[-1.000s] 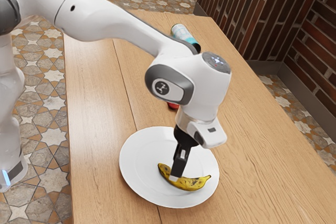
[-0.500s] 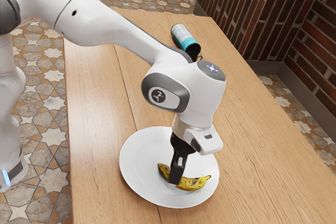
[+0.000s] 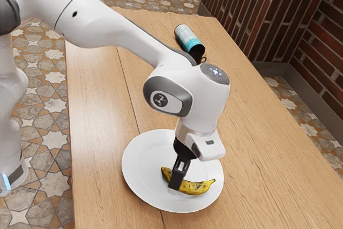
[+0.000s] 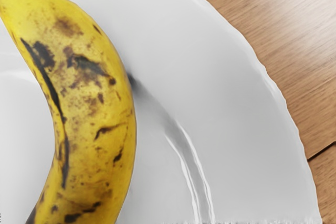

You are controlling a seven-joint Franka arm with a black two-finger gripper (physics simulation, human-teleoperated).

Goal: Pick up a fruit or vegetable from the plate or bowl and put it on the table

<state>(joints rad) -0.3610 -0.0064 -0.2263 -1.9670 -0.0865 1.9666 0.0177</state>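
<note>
The black gripper (image 3: 176, 179) is low over the white plate in the exterior view, at the banana's darker end and overlapping part of it. The spotted yellow banana (image 3: 198, 187) lies on the plate (image 3: 140, 156), its stem end pointing to the exterior view's right. In the wrist view the banana (image 4: 97, 108) looms large and curved on the plate (image 4: 236, 93). How the gripper stands around the fruit cannot be made out.
A can with a cyan and white label (image 3: 186, 37) lies at the table's far end, with a dark object beside it, partly behind the arm. Bare wood (image 3: 99, 132) borders the plate. A brick wall (image 3: 268, 14) rises beyond the table.
My hand has shifted slightly toward the exterior view's left and a little lower, nearer the banana's dark end. The banana and plate have stayed put.
</note>
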